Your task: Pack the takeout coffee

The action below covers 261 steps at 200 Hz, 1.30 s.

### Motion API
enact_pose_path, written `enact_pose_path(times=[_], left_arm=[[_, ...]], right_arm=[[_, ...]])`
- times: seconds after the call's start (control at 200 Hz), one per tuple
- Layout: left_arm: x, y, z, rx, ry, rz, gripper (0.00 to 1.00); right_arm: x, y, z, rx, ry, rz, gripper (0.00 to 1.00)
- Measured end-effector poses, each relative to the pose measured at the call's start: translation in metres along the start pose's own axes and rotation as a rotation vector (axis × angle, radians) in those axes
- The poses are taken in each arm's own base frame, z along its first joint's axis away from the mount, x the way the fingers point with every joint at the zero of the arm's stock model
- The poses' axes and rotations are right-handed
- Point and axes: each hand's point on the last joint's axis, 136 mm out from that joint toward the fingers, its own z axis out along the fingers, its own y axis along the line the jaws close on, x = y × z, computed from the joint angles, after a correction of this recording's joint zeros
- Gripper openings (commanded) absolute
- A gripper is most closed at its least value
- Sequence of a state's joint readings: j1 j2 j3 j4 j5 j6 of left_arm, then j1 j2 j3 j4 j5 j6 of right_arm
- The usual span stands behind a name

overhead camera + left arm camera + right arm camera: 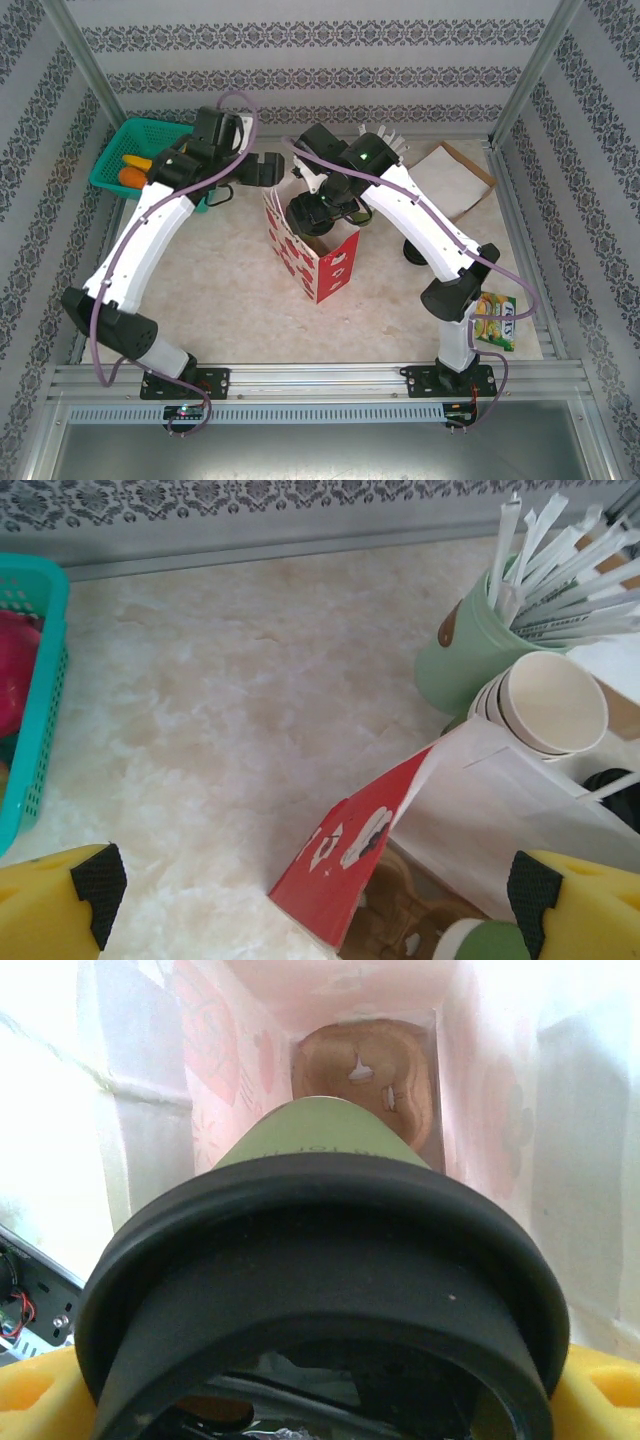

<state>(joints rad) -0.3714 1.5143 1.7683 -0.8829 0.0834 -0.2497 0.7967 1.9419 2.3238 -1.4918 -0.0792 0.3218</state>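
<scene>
The right gripper [320, 1395] is clamped on the lidded coffee cup [318, 1145], which hangs upright in the mouth of the paper bag [328, 262] near the middle of the table [220, 290]. The cup's long axis points straight down, base first, at the bag floor, apparently not yet touching it. The left gripper [318, 885], fingers wide apart, hovers just beside the bag's far-left rim.

The bag [350, 850] is matt paper, printed red outside and plain white within. The cup [315, 1135] is matt green paper under a black plastic lid [320, 1260] with a dull sheen. The table [230, 680] looks smooth and marble-patterned. The basket [48, 690] is teal plastic mesh.
</scene>
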Motion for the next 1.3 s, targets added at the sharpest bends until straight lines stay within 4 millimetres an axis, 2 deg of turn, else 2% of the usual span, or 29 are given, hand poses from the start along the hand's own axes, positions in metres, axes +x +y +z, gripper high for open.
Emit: enact_pose_path(times=[0.11,0.235,0.325,0.465,0.565,0.669,0.739,0.979,1.059,1.104,1.149,1.304], left_arm=[[0.002,-0.012,-0.023,0.078,-0.022,-0.048,0.99],[0.009,-0.029,-0.040,0.187,-0.010,-0.084,0.96],[0.022,-0.035,-0.042,0.231,0.026,-0.101,0.95],[0.039,-0.037,-0.034,0.252,0.093,-0.125,0.91],[0.045,-0.038,-0.031,0.259,0.121,-0.130,0.82],[0.051,-0.037,-0.028,0.254,0.138,-0.130,0.63],[0.056,-0.036,-0.027,0.253,0.150,-0.133,0.54],[0.060,-0.036,-0.035,0.260,0.145,-0.133,0.26],[0.061,-0.036,-0.038,0.263,0.141,-0.131,0.10],[0.061,-0.036,-0.038,0.265,0.140,-0.125,0.04],[0.062,-0.037,-0.038,0.268,0.142,-0.128,0.00],[0.063,-0.038,-0.038,0.276,0.148,-0.127,0.00]], right_arm=[[-0.001,-0.001,0.000,0.004,-0.002,-0.007,0.40],[-0.002,-0.001,-0.001,0.007,-0.004,-0.008,0.40],[-0.001,-0.002,0.000,0.012,0.001,-0.008,0.40],[0.001,-0.002,-0.001,0.014,0.008,-0.007,0.40],[0.001,-0.002,-0.001,0.014,0.010,-0.007,0.40],[0.001,-0.002,0.000,0.011,0.011,-0.006,0.40],[0.001,-0.002,0.001,0.013,0.015,-0.005,0.40],[0.006,-0.008,0.010,0.046,0.054,-0.002,0.40],[0.008,-0.011,0.010,0.064,0.062,-0.001,0.40],[0.009,-0.012,0.010,0.070,0.065,-0.001,0.40],[0.010,-0.013,0.010,0.074,0.069,0.000,0.40],[0.014,-0.016,0.010,0.088,0.089,0.000,0.41]])
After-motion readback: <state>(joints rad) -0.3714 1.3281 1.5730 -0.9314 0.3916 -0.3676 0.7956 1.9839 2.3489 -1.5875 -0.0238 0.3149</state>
